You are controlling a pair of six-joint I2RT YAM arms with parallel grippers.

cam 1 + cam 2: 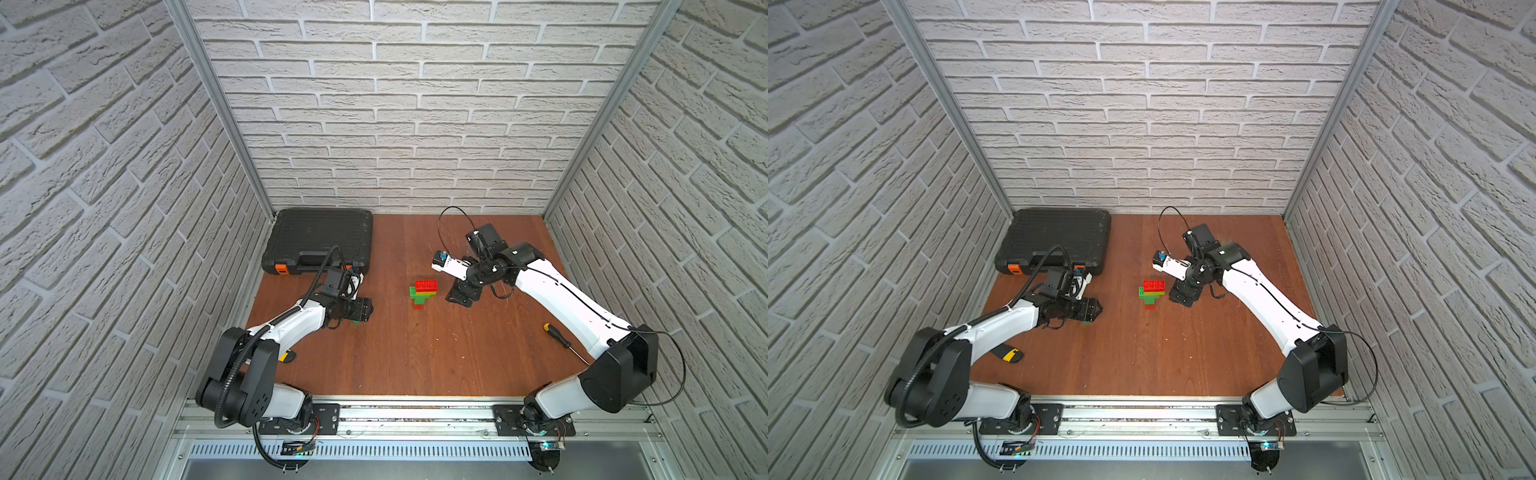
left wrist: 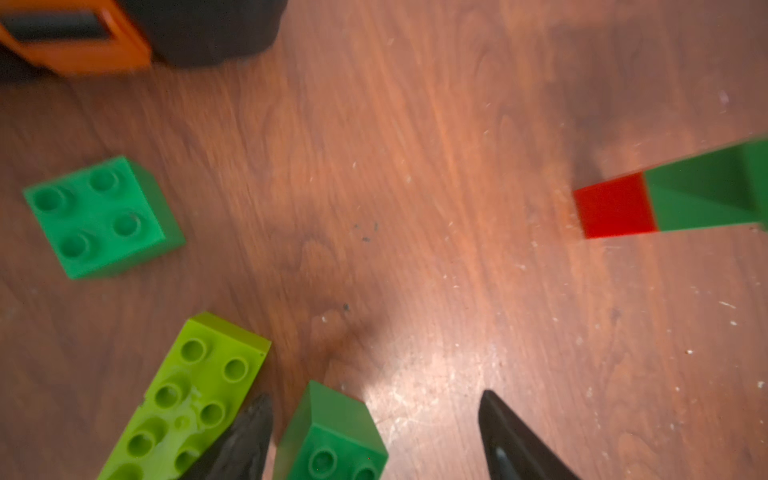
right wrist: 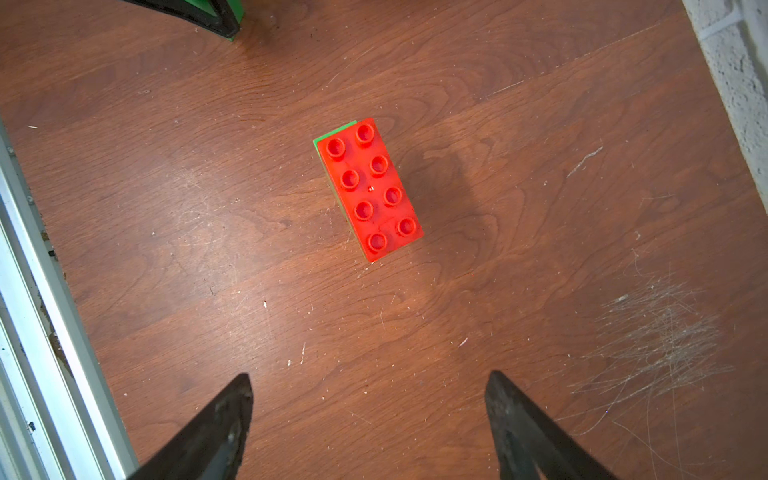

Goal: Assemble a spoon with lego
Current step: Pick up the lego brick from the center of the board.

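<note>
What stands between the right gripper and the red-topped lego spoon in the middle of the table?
Nothing visible does. In the right wrist view, only bare wooden table lies between the open right gripper and the spoon.

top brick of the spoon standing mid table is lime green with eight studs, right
Not quite: the top brick of the spoon is red, not lime green, as the right wrist view shows. It does have eight studs and the spoon stands mid table.
</note>
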